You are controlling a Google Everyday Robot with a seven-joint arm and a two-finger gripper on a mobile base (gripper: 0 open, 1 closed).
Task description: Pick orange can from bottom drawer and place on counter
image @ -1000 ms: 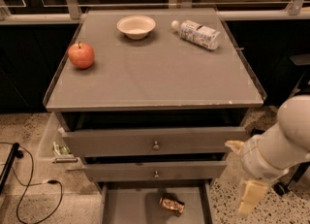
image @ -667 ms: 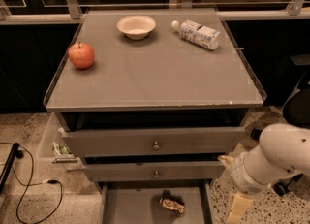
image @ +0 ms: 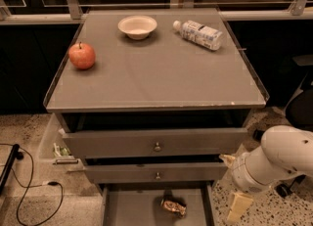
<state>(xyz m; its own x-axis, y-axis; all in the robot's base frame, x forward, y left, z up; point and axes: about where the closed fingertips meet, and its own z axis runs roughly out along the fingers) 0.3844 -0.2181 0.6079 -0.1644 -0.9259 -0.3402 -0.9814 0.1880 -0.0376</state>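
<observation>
The orange can (image: 174,206) is lying in the open bottom drawer (image: 128,211) at six o'clock, ungrasped. The gripper (image: 238,206) is hanging at its three o'clock, outside the drawer (open or closed, I cannot tell). Grasping, lifting and placing on the counter (image: 156,78) are all remaining.
</observation>
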